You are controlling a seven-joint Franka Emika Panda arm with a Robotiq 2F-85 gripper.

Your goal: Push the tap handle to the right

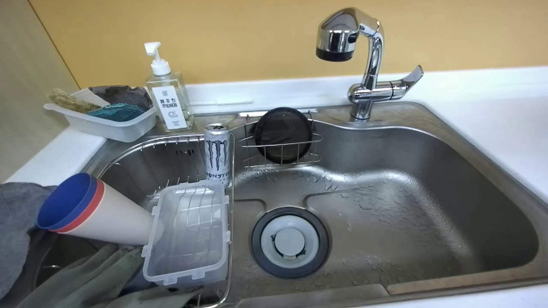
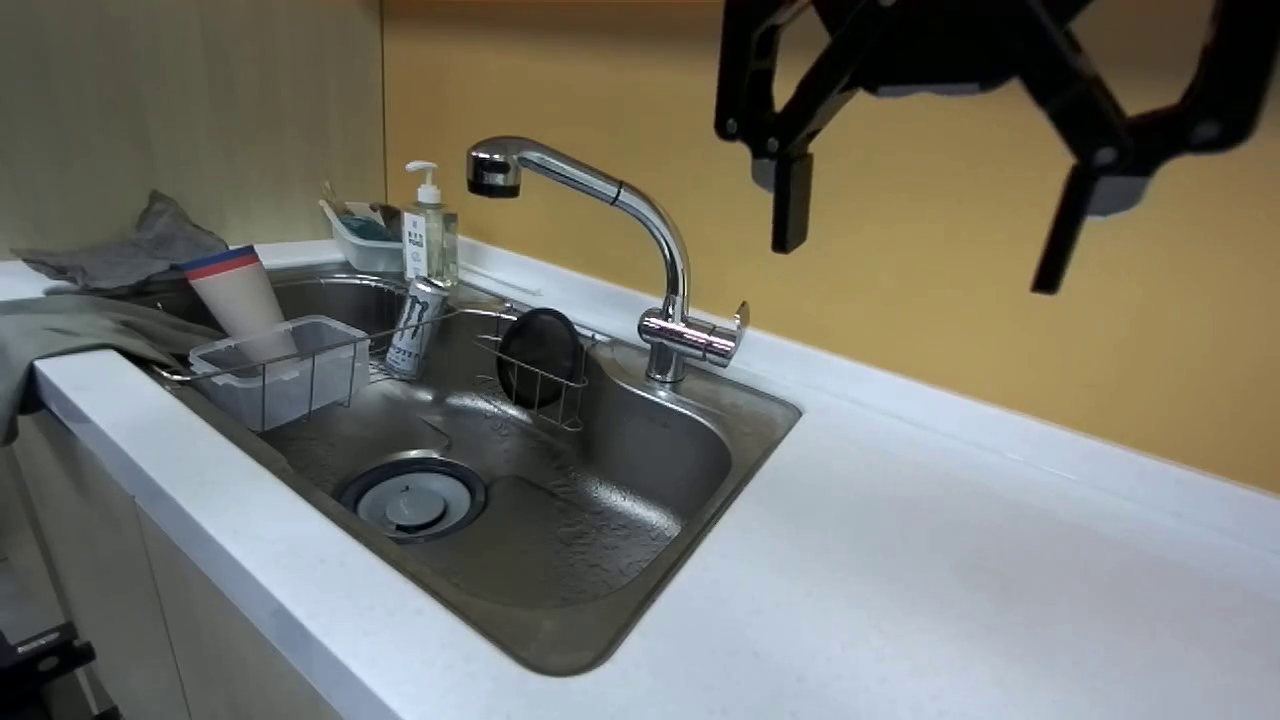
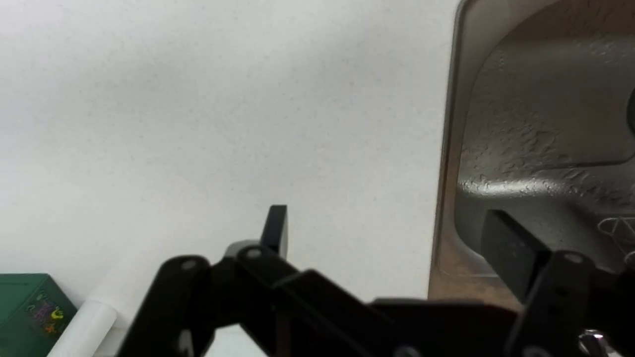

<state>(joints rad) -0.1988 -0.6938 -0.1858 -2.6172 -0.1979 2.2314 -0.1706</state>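
Note:
The tap handle (image 1: 413, 78) is a short flat chrome lever at the right end of the faucet's (image 1: 373, 64) side cylinder, tilted upward. It also shows in an exterior view (image 2: 741, 322), with the faucet (image 2: 655, 225) upright behind the sink. My gripper (image 2: 918, 265) is wide open and empty, high above the counter and apart from the handle, to its right in that view. In the wrist view, the open fingers (image 3: 387, 213) straddle the sink's side edge from above. A bit of chrome (image 3: 592, 342) shows at the lower right there; which part it is I cannot tell.
The steel sink (image 1: 475, 154) holds a wire rack with a plastic box (image 1: 188, 231), stacked cups (image 1: 115, 214) and a can (image 1: 217, 154). A soap bottle (image 1: 171, 100) stands behind. White counter (image 2: 900, 560) lies beside the sink. A green box (image 3: 30, 312) shows in the wrist view.

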